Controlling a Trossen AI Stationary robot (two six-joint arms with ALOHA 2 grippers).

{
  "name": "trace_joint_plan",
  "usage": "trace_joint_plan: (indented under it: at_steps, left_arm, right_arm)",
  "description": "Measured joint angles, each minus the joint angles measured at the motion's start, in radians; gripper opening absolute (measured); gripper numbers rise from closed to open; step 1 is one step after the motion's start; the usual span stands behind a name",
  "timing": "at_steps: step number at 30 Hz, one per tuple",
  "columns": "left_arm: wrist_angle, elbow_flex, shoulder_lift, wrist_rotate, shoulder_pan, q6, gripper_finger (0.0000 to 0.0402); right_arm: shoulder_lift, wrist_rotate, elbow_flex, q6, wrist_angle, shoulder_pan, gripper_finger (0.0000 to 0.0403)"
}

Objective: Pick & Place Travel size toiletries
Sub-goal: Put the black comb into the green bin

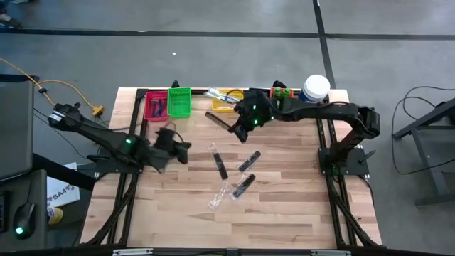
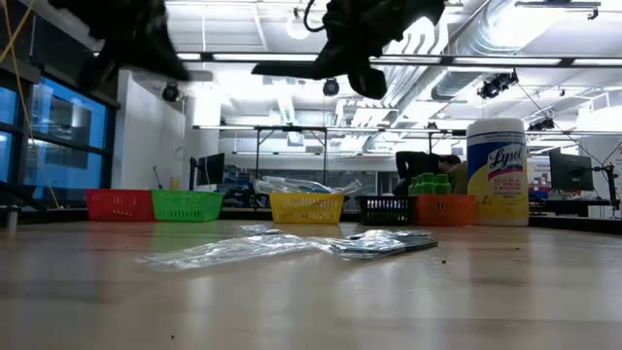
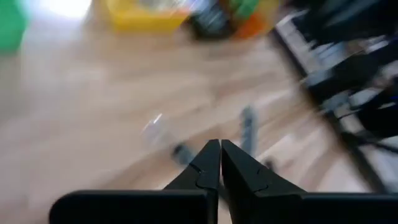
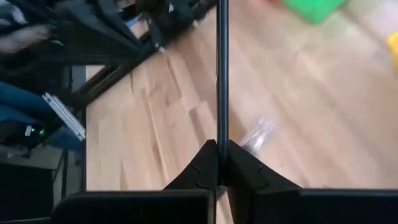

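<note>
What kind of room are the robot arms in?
Probably a robotics lab or workshop. Beyond the wooden table the low view shows bare ceiling pipes, strip lights and desks with monitors. A person sits at one desk.

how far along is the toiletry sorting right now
Partly done. The red bin and yellow bin already hold items. The right gripper, above the table, pinches a slim black comb. The left gripper is shut and empty. Several wrapped items remain mid-table.
</note>
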Motion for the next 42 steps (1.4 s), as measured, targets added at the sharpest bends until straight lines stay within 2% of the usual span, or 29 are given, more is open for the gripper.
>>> trace_joint_plan:
  at_steps: [4, 9, 12, 15, 18, 20, 22, 27, 35, 42]
  left_arm:
    - [0.06, 0.0, -0.16, -0.041, 0.014, 0.218, 0.0043]
    - [0.29, 0.002, -0.334, -0.019, 0.098, 0.595, 0.0142]
    - [0.431, 0.001, -0.392, 0.076, 0.168, 0.804, 0.02]
    - [0.521, 0.002, -0.404, 0.216, 0.245, 0.902, 0.0239]
    - [0.571, 0.001, -0.397, 0.349, 0.31, 0.941, 0.0253]
    - [0.589, 0.001, -0.375, 0.38, 0.345, 0.959, 0.0254]
    - [0.609, 0.001, -0.353, 0.416, 0.375, 0.978, 0.0255]
    - [0.757, 0.001, -0.267, 0.59, 0.438, 1.003, 0.0255]
    - [0.875, 0.001, -0.181, 0.637, 0.46, 0.997, 0.0255]
    - [0.896, 0.001, -0.15, 0.669, 0.458, 0.969, 0.0245]
  right_arm:
    - [-0.004, -0.061, 0.009, -0.047, 0.08, -0.046, 0.0005]
    - [-0.004, -0.088, 0.008, -0.035, 0.245, -0.04, 0.0005]
    - [-0.004, -0.081, 0.008, -0.043, 0.396, -0.02, 0.0005]
    - [0.0, -0.037, 0.008, -0.05, 0.555, 0.007, 0.0005]
    - [0.001, 0.032, 0.008, -0.068, 0.668, 0.036, 0.0005]
    - [0.001, 0.071, 0.008, -0.066, 0.724, 0.05, 0.0005]
    - [0.002, 0.08, 0.008, -0.064, 0.741, 0.06, 0.0005]
    - [0.03, 0.068, 0.007, -0.08, 0.718, 0.085, 0.0005]
    - [0.039, 0.081, 0.008, -0.113, 0.718, 0.13, 0.0005]
    - [0.039, 0.076, 0.008, -0.118, 0.663, 0.137, 0.0005]
